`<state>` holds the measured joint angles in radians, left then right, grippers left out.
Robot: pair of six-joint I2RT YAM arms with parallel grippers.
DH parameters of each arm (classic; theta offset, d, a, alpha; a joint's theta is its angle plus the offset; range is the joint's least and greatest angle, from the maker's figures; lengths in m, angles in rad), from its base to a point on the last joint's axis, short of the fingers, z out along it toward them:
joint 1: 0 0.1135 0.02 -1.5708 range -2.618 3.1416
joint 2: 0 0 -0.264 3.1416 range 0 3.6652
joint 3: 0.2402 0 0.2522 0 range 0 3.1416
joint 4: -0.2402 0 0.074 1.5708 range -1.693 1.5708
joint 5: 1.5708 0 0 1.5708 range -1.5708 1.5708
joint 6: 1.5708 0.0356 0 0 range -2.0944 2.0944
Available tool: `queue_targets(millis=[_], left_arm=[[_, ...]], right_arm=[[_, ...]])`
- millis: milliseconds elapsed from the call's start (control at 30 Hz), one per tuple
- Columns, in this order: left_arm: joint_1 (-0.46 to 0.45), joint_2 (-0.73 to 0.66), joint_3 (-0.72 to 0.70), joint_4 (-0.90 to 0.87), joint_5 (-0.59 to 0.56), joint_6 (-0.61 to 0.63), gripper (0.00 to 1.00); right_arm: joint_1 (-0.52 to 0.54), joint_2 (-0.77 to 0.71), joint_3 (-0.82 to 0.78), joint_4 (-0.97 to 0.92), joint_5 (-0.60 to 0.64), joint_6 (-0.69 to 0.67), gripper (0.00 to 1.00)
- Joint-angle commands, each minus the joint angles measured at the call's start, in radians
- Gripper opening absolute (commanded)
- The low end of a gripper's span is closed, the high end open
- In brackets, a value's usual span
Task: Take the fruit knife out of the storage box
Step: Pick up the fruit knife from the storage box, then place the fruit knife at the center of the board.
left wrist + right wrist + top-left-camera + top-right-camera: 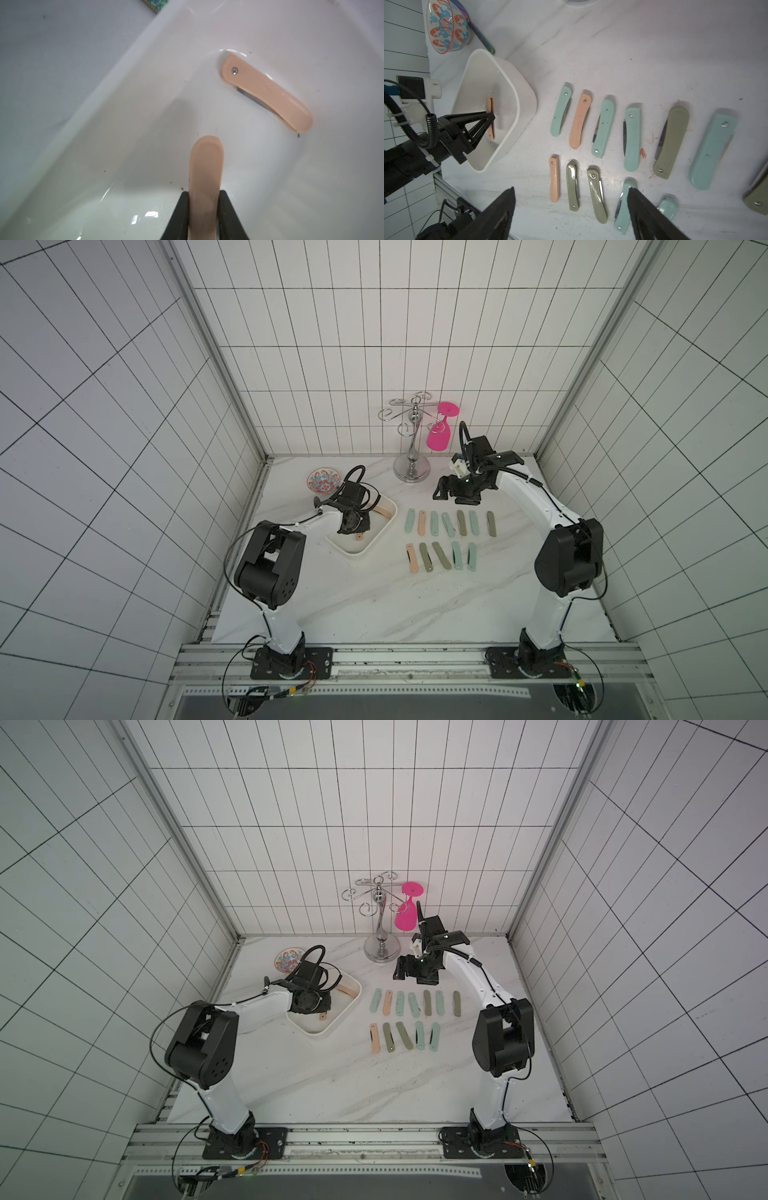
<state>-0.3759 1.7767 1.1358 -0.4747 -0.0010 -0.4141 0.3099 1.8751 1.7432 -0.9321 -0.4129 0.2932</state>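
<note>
**A:** Since the storage box (384, 531) isn't empty, what's left?

**B:** The rows of knives (461, 522) near the right gripper (571, 189), whose jaws are apart and empty, look finished. The left gripper (204, 193) is clamped on a peach fruit knife (206, 166) inside the box walls, so lifting it out remains. A second peach knife (268, 93) lies just ahead of it, untouched.

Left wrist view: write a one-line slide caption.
Left gripper shut on a peach folding knife inside the white storage box; a second peach knife lies loose nearby.
</note>
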Motion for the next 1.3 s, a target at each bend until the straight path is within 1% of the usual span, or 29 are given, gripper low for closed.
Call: queue_targets(millis=[0, 67, 133, 367, 500, 700, 733, 900, 1267], left_arm=[[0.006, -0.070, -0.002, 0.013, 0.063, 0.008, 0.10], [0.011, -0.100, -0.008, 0.017, 0.100, 0.004, 0.10], [0.012, -0.130, -0.016, 0.020, 0.129, -0.005, 0.10], [0.010, -0.228, -0.043, 0.034, 0.253, -0.048, 0.10], [0.006, -0.279, -0.063, 0.051, 0.303, -0.072, 0.10], [-0.016, -0.319, -0.081, 0.053, 0.316, -0.084, 0.10], [-0.021, -0.322, -0.080, 0.053, 0.315, -0.084, 0.10], [-0.036, -0.336, -0.087, 0.063, 0.315, -0.092, 0.10], [-0.044, -0.329, -0.072, 0.085, 0.326, -0.101, 0.10]], right_arm=[[0.032, 0.028, 0.043, 0.024, -0.059, 0.030, 0.72], [0.052, 0.037, 0.050, 0.041, -0.084, 0.045, 0.63], [0.073, 0.052, 0.065, 0.055, -0.112, 0.061, 0.60], [0.155, 0.125, 0.130, 0.126, -0.204, 0.126, 0.61], [0.187, 0.164, 0.159, 0.170, -0.242, 0.162, 0.61], [0.220, 0.205, 0.208, 0.195, -0.282, 0.207, 0.60], [0.224, 0.215, 0.214, 0.221, -0.294, 0.216, 0.60], [0.254, 0.239, 0.223, 0.252, -0.323, 0.243, 0.58], [0.295, 0.271, 0.242, 0.262, -0.351, 0.248, 0.47]])
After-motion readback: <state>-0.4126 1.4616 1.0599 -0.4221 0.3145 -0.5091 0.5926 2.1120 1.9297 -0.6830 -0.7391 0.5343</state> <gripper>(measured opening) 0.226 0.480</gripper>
